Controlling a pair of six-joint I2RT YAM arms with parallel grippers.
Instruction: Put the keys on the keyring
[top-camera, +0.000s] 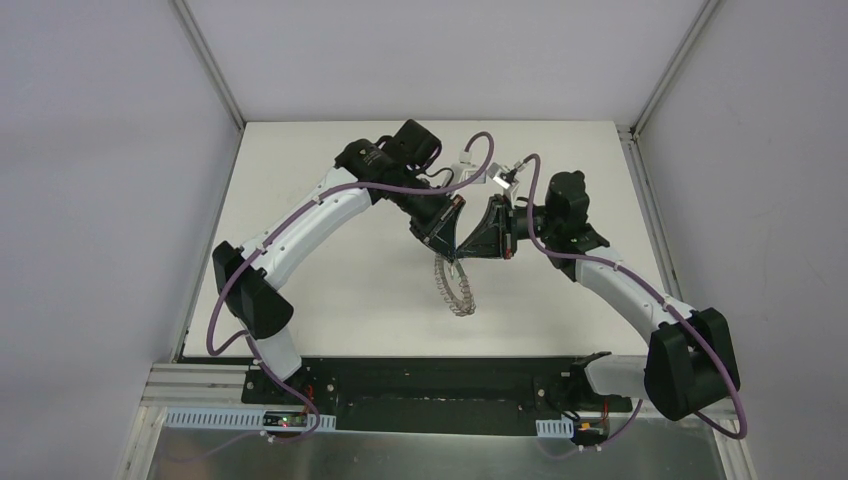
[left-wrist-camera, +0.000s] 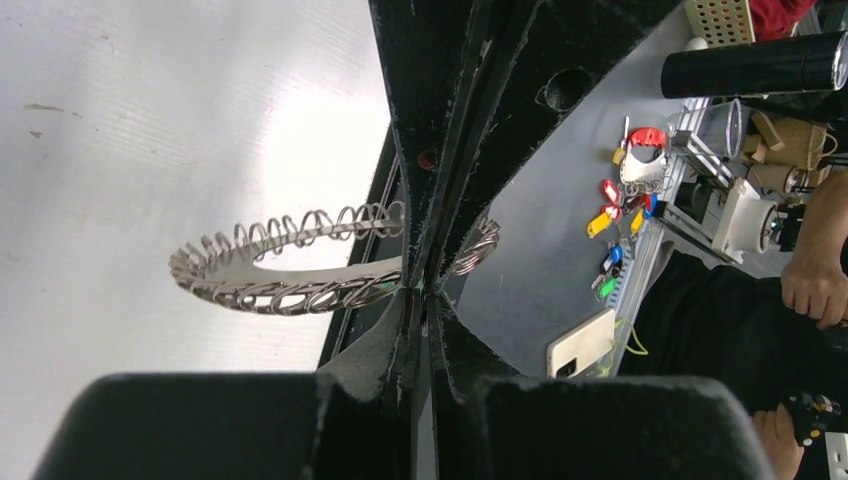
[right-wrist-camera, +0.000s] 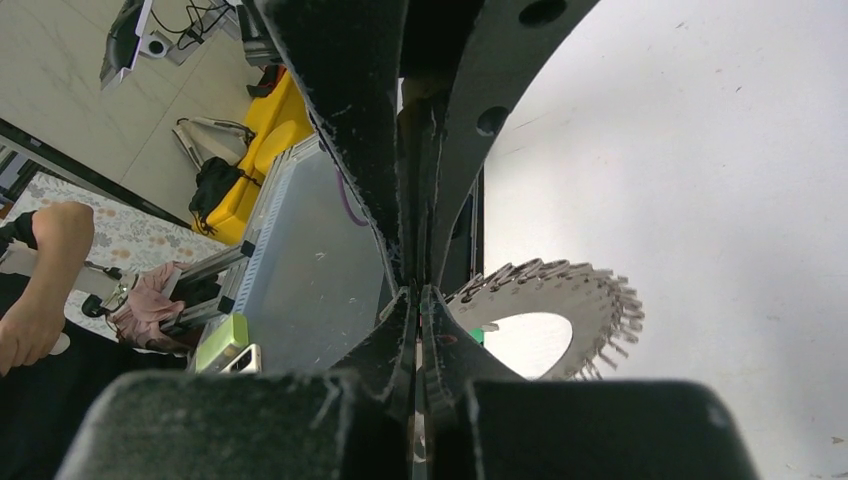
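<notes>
The left gripper (left-wrist-camera: 425, 285) clamps the flat grey metal keyring fringed with wire loops (left-wrist-camera: 280, 270), hanging it above the white table (top-camera: 340, 280), probably to present its rim. The right gripper (right-wrist-camera: 418, 288) is pinched shut there. Just beside it shows a green speck, likely the tiny green-headed silver key (right-wrist-camera: 478, 333); what those fingers grasp is unclear.

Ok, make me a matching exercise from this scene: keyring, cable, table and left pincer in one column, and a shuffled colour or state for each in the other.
Column one:
1 keyring
2 cable
3 table
4 left pincer

Column two:
A white
B shut on the keyring
C purple
D grey, with wire loops round the edge

Pairs: 1-D, 2-C, 3-A, 4-B.
</notes>
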